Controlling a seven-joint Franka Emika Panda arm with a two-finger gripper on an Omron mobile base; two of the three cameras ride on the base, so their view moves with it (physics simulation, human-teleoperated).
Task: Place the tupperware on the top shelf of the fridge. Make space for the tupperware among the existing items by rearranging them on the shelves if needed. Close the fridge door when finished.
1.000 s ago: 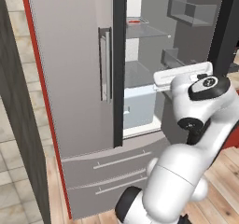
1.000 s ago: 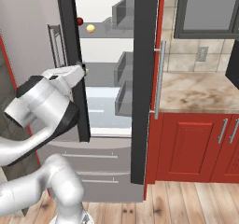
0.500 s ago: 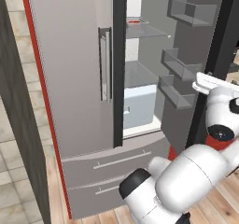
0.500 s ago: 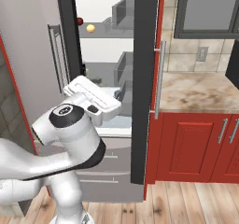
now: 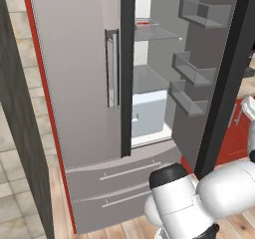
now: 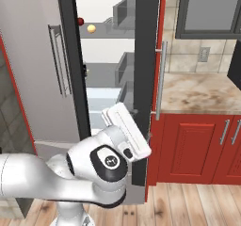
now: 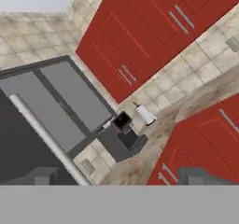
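Tupperware (image 5: 147, 22) with red food sits on the fridge's top shelf (image 5: 157, 33).

Red cabinets (image 6: 193, 147) under a mottled countertop (image 6: 200, 93) — wood-plank floor (image 6: 188, 206).

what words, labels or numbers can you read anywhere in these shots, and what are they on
None can be read.
The fridge doors and door bins carry no lettering.
The round mark on the arm's dark joint cap is a symbol, not text.
The wall outlet above the counter bears no print.
The dark appliance on the counter is too blurred to show any label.
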